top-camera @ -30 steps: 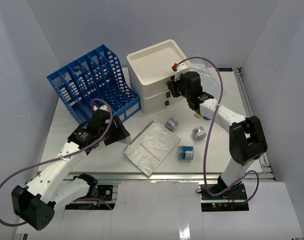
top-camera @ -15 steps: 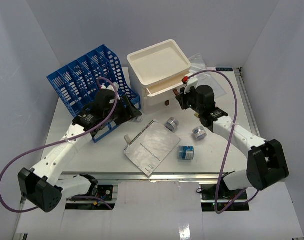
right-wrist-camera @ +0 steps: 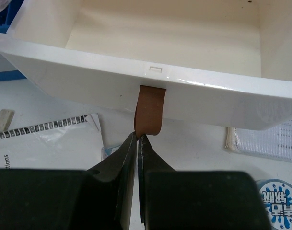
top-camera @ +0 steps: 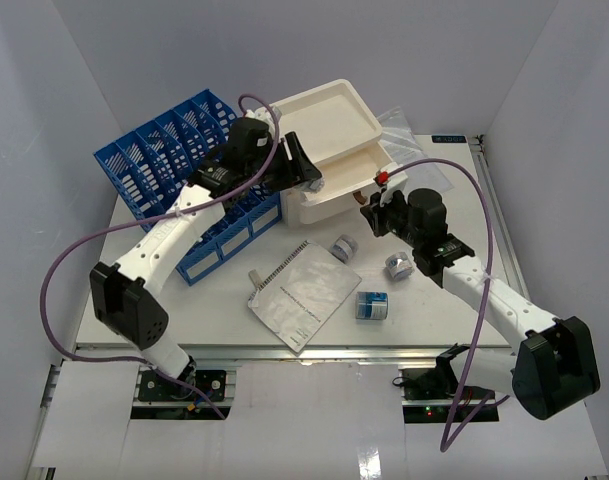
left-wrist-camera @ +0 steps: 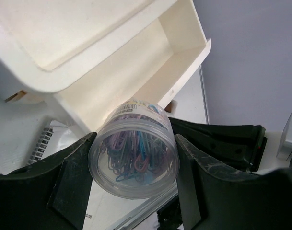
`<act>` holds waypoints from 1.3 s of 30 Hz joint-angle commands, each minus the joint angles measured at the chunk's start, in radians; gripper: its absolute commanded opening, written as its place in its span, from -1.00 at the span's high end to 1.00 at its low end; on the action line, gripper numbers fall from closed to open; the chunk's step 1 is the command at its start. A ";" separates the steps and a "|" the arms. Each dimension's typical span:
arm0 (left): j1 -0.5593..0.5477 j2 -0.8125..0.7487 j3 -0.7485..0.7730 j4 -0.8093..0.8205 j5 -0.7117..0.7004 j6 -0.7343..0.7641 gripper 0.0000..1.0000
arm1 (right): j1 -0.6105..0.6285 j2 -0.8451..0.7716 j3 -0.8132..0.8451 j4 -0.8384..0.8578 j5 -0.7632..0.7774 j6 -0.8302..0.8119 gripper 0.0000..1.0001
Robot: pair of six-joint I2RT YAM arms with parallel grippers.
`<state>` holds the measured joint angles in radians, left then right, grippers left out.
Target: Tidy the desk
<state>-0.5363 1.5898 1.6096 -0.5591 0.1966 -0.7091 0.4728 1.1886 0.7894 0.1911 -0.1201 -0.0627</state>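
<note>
The white desk (top-camera: 214,322) holds a white drawer box (top-camera: 319,120) at the back. Its upper drawer (top-camera: 352,178) is pulled out and shows empty inside in the left wrist view (left-wrist-camera: 136,67). My left gripper (top-camera: 309,180) is shut on a clear round jar of coloured paper clips (left-wrist-camera: 134,158) and holds it above the open drawer's left end. My right gripper (top-camera: 371,208) is shut on the drawer's brown pull tab (right-wrist-camera: 149,112), with the fingertips pinching the tab's lower end (right-wrist-camera: 137,139).
A blue file rack (top-camera: 179,165) stands at the back left. A spiral notebook (top-camera: 304,292) lies at the middle front. Three small containers (top-camera: 343,248), (top-camera: 398,265), (top-camera: 372,305) lie to its right. A clear plastic bag (top-camera: 399,128) lies to the right of the box.
My right gripper has pulled the drawer out towards the front right. My left arm has swung from in front of the file rack up and right to the open drawer.
</note>
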 commanded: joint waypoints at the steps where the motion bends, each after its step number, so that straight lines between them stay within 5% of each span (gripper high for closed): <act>1: -0.040 0.070 0.144 0.005 0.013 0.041 1.00 | 0.002 -0.050 -0.021 -0.057 -0.065 -0.032 0.85; 17: -0.109 0.232 0.401 -0.264 -0.280 0.087 0.92 | -0.002 -0.064 -0.013 -0.058 -0.050 -0.044 0.81; 25: -0.109 0.277 0.458 -0.362 -0.320 0.108 0.55 | -0.004 -0.061 -0.003 -0.055 -0.035 -0.040 0.65; 31: -0.109 0.282 0.476 -0.381 -0.319 0.118 -0.09 | -0.003 -0.067 0.005 -0.059 -0.033 -0.049 -0.06; 36: -0.109 0.281 0.495 -0.389 -0.322 0.128 -0.43 | -0.005 -0.070 0.029 -0.104 -0.069 -0.106 -0.92; 39: -0.109 0.271 0.502 -0.385 -0.319 0.134 -0.61 | -0.009 -0.082 0.041 -0.146 -0.141 -0.176 -0.80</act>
<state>-0.6476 1.8931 2.0613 -0.9425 -0.1083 -0.5909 0.4712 1.1300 0.7732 0.0822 -0.1795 -0.1483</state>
